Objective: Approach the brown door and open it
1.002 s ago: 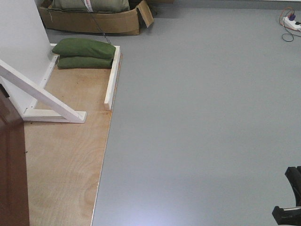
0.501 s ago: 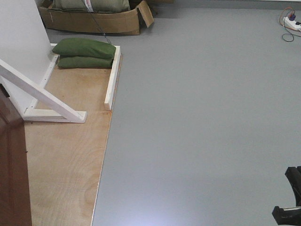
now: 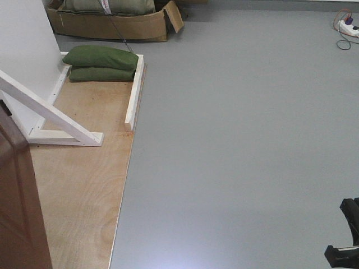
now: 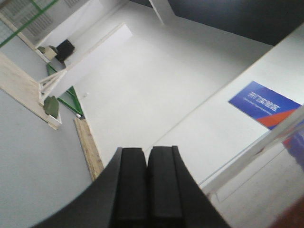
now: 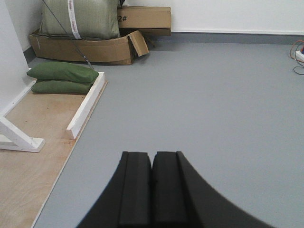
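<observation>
The brown door (image 3: 17, 207) fills the lower left edge of the front view. Only a tall dark-brown slab of it shows, standing over the plywood floor board (image 3: 78, 190); no handle is visible. My left gripper (image 4: 147, 151) is shut and empty, and its view points up at white walls and a blue sign. My right gripper (image 5: 152, 154) is shut and empty, held over the grey floor (image 5: 213, 104). A black part of the robot (image 3: 345, 241) shows at the lower right of the front view.
A white wall panel (image 3: 22, 50) with a slanted white brace (image 3: 50, 115) stands on the plywood. Two green sandbags (image 3: 101, 61) lie behind a white wooden rail (image 3: 133, 95). A cardboard box (image 3: 112, 22) is at the back left and a power strip (image 3: 348, 25) at the far right.
The brown door reaches further right into the front view and covers more of the plywood. The rest of the scene has barely shifted. Both grippers look unchanged.
</observation>
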Available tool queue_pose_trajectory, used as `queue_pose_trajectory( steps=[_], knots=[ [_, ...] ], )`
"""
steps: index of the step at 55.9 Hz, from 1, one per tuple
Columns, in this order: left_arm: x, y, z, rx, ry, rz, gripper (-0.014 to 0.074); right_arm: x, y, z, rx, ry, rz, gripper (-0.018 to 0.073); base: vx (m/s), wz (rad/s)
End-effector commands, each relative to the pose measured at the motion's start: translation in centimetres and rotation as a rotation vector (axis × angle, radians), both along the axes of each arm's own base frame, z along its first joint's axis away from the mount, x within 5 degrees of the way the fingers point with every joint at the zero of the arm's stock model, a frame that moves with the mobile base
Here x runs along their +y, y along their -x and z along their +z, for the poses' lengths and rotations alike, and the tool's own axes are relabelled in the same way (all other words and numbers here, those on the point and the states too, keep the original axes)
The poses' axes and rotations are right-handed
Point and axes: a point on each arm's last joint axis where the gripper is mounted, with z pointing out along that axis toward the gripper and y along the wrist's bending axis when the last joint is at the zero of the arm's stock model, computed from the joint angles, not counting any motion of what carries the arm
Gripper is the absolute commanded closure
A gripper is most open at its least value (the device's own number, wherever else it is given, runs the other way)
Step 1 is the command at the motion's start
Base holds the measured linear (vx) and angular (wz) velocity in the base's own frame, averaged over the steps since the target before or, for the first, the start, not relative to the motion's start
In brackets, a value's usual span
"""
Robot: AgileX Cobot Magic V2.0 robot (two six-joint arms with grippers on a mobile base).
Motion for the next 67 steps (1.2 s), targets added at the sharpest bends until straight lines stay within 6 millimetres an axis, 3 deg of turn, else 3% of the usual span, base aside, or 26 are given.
queue_pose_trajectory(
  steps=[1, 32, 51, 67],
  knots=[
    [-1.6, -2.4, 1.2, 0.063, -0.124, -0.262, 0.06, -0.1, -0.2, 0.6, -0.08, 0.01, -0.005, 0.0559, 0.0, 0.0],
    [-5.9, -4.9, 0.7, 0.167, -0.231, -0.77, 0.06, -0.1, -0.2, 0.6, -0.08, 0.01, -0.005, 0.0559, 0.0, 0.0],
    [-9.1, -5.3, 0.5, 0.331, -0.547, -0.945, 0.06, -0.1, -0.2, 0.6, -0.08, 0.01, -0.005, 0.0559, 0.0, 0.0],
    [-11.0, -5.1, 0.3, 0.362, -0.702, -1.062, 0.06, -0.1, -0.2, 0.6, -0.081, 0.01, -0.005, 0.0559, 0.0, 0.0]
  ],
)
